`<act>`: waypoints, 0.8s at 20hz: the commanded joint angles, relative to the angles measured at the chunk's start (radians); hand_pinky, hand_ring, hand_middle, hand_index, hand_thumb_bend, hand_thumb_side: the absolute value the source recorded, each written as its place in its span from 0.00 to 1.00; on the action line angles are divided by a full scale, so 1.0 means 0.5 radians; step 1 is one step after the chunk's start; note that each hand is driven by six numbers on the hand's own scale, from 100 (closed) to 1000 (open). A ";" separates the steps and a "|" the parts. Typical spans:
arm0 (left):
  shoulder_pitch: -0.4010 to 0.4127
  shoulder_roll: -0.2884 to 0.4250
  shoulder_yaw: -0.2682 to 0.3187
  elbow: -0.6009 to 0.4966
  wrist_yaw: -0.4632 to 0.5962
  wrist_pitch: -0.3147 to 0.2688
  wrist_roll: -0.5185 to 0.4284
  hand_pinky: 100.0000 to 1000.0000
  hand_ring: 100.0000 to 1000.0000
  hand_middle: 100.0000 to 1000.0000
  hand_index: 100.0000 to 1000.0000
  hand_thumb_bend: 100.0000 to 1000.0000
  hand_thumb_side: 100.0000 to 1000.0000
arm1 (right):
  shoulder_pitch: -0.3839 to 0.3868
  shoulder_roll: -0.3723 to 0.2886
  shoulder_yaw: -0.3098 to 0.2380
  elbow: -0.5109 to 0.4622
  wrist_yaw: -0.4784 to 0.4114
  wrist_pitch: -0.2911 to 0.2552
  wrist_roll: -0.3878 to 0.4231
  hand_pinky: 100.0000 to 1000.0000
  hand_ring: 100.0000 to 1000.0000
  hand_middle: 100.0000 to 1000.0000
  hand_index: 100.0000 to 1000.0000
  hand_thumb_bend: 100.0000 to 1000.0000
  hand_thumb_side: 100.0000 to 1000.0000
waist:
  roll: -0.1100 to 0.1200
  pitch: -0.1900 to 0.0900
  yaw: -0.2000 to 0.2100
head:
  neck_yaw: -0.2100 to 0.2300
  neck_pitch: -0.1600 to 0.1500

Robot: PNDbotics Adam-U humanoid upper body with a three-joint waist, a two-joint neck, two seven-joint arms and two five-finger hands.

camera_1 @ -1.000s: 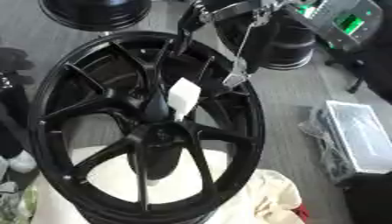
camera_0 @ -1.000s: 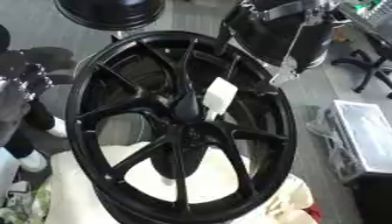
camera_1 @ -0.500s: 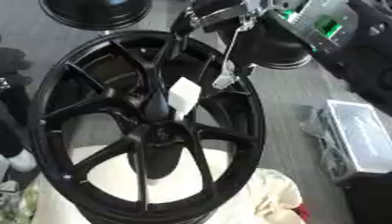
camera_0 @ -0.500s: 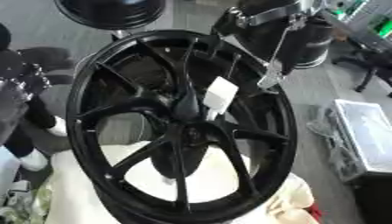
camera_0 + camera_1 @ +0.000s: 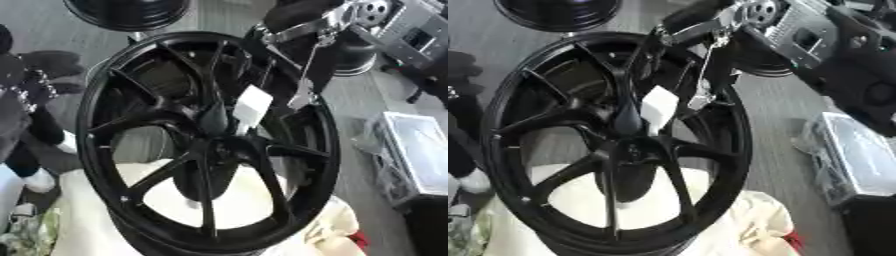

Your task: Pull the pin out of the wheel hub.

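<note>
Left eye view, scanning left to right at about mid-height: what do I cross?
My black left hand at the left edge → wheel's left rim → hub → white tag → wheel's right rim → grey floor → clear plastic bin.

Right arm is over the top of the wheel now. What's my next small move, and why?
Probably lower the right hand toward the hub. It sits inside the wheel's rim, close to the centre, where a white tag shows; I cannot make out the pin itself.
</note>
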 commanded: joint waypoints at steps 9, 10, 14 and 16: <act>-0.042 0.019 -0.001 -0.038 0.009 0.002 -0.006 0.80 0.84 0.77 0.73 0.15 0.77 | -0.020 0.035 0.007 0.086 -0.002 -0.122 0.146 0.85 0.77 0.72 0.80 0.39 0.33 | 0.028 -0.019 0.010 | -0.002 -0.004; -0.043 0.019 -0.001 -0.039 0.009 0.002 -0.006 0.80 0.84 0.77 0.73 0.15 0.77 | -0.017 0.037 0.006 0.092 0.000 -0.120 0.146 0.85 0.77 0.72 0.80 0.39 0.33 | 0.029 -0.018 0.010 | -0.001 -0.004; -0.044 0.020 -0.001 -0.040 0.009 0.002 -0.006 0.80 0.84 0.77 0.73 0.14 0.77 | -0.007 0.042 0.006 0.105 0.000 -0.118 0.146 0.85 0.77 0.71 0.79 0.38 0.33 | 0.029 -0.015 0.012 | 0.001 -0.006; -0.045 0.020 -0.001 -0.041 0.008 0.002 -0.006 0.80 0.85 0.77 0.73 0.14 0.77 | -0.005 0.043 0.006 0.108 -0.003 -0.117 0.146 0.85 0.76 0.71 0.79 0.38 0.32 | 0.029 -0.014 0.012 | 0.002 -0.005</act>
